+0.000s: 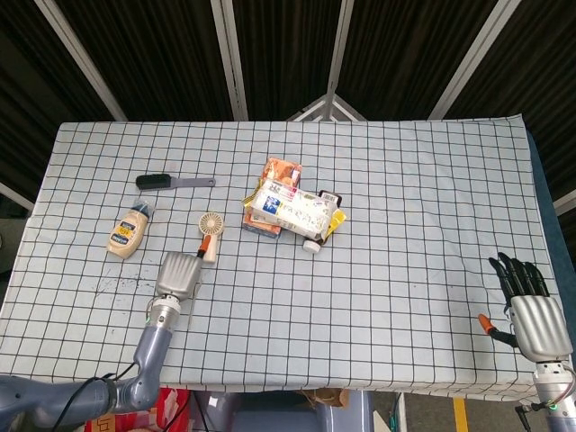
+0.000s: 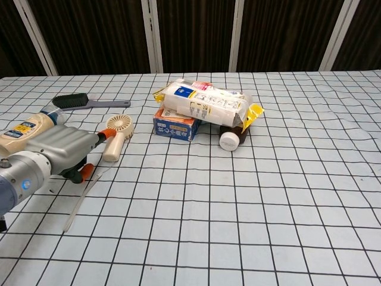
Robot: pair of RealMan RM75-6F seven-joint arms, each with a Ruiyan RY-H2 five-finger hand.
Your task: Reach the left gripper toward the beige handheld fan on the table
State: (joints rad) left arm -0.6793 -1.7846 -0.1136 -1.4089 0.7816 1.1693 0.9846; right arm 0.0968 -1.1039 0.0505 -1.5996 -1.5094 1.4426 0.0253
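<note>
Beige handheld fan (image 1: 210, 232) on checked cloth, left hand (image 1: 177, 274) just beside it, grasp unclear

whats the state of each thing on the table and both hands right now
beige handheld fan: lying flat, not held
left hand: just short of the fan's handle, holds nothing
right hand: at the table's near right edge, fingers apart, holds nothing
mayonnaise bottle: lying on its side
black brush: lying flat
white carton: lying atop the boxes
brown bottle: on its side, capped
</note>
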